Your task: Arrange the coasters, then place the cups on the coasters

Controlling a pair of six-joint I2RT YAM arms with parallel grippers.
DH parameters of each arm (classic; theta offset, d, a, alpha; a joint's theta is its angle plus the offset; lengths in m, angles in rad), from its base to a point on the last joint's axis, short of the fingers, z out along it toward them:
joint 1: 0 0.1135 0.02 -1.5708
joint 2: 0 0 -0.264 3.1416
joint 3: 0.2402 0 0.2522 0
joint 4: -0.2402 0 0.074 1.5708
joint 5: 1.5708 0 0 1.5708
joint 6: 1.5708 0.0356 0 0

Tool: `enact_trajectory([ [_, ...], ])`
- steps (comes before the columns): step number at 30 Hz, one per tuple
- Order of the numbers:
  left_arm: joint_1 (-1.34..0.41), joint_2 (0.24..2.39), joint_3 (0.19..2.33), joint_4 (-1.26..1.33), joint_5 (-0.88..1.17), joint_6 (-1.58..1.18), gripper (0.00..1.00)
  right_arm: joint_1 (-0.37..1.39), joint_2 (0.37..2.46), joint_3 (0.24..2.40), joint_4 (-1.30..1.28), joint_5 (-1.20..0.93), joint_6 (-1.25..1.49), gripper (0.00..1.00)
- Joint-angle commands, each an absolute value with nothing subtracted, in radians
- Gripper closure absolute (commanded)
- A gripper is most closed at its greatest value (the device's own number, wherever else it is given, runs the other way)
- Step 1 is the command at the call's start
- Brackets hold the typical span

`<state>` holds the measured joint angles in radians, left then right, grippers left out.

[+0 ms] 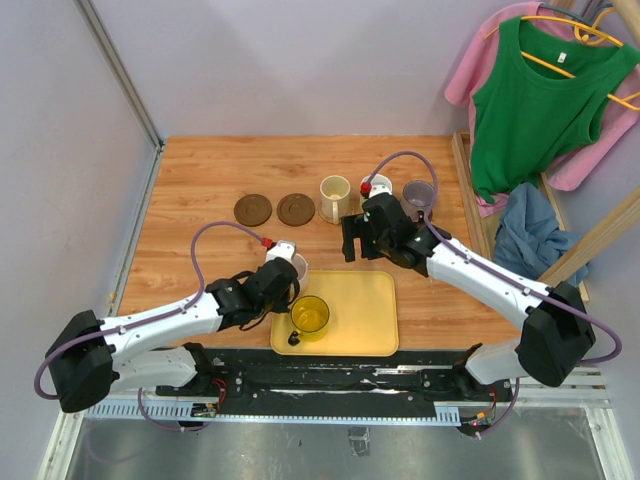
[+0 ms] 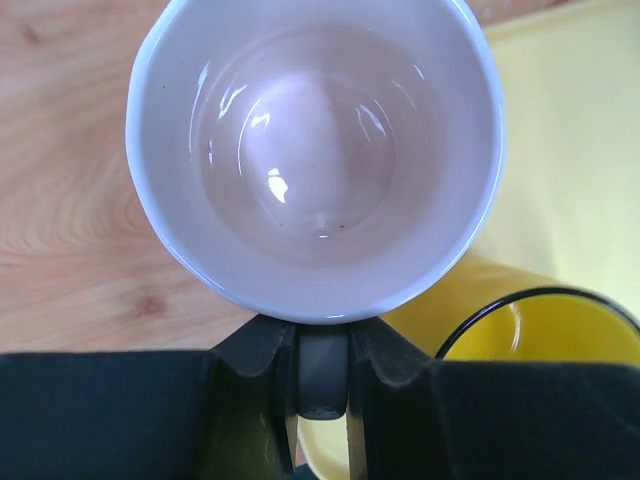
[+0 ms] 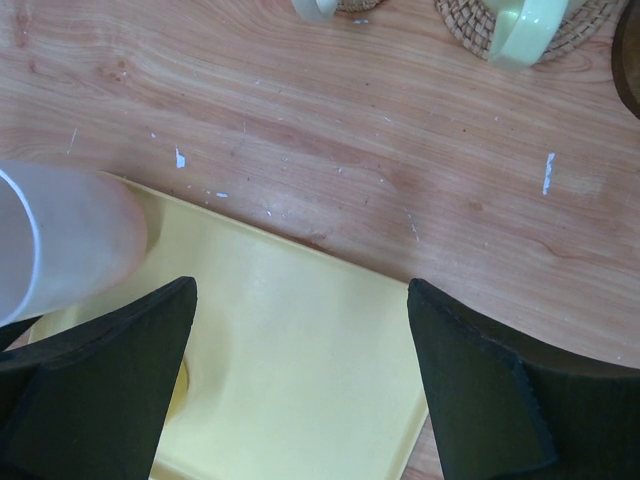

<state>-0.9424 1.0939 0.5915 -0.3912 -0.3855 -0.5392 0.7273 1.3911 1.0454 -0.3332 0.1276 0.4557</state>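
The yellow tray (image 1: 370,330) lies at the near edge, and the yellow cup (image 1: 310,315) is not yet taken from it. In the far row, the cream cup (image 1: 335,197), pale whitish-green cup (image 1: 377,187) and grey-purple cup (image 1: 420,193) are judged placed, apparently on coasters. The pale cup (image 2: 315,150) is pinched at its rim by the left gripper (image 2: 320,370) at the tray's far left corner. The right gripper (image 3: 300,330) is held agape and empty over the tray. A dark brown coaster (image 1: 253,209) and a second dark brown coaster (image 1: 296,209) are left bare.

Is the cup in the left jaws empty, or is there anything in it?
Empty: the left wrist view looks straight into the pale cup and shows only its bare, glossy bottom.
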Motion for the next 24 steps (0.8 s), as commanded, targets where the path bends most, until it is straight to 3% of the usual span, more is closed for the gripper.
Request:
enact_trajectory([
  [1,-0.950,1.069,0.694,-0.266,-0.524,-0.461,0.99,0.718,1.336,1.020,-0.320,0.186,0.445,0.13],
  [11,-0.932,1.192,0.821,-0.144,-0.662,-0.303,1.00,0.718,1.265,0.982,-0.316,0.284,0.441,0.14],
  [24,-0.620,1.406,0.969,-0.049,-0.436,-0.227,1.00,0.632,1.125,0.946,-0.337,0.439,0.405,0.13],
])
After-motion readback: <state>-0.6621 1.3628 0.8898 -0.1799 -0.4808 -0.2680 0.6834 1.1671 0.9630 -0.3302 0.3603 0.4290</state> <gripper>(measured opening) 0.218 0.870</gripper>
